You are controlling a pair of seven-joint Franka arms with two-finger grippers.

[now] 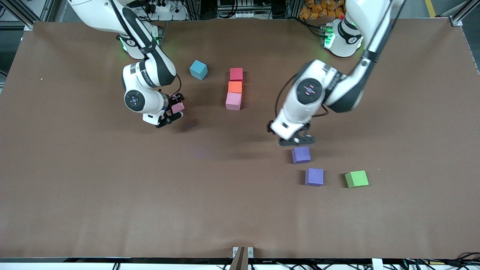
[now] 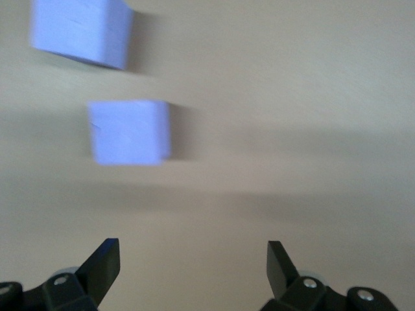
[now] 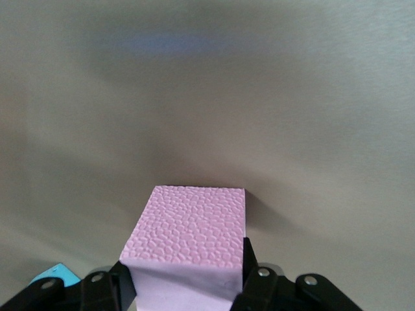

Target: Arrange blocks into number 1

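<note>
Three blocks, red, orange and pink, already formed a column, while the right gripper clasped a second pink block and the left gripper hung wide apart over two purple blocks.

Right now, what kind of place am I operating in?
Probably a robotics lab bench: a brown-covered table, aluminium framing with cabling along its edge, and foam cubes such as the green cube.

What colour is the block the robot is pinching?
Pink. The right end effector grips a pink block, clearest in the right wrist view.
</note>
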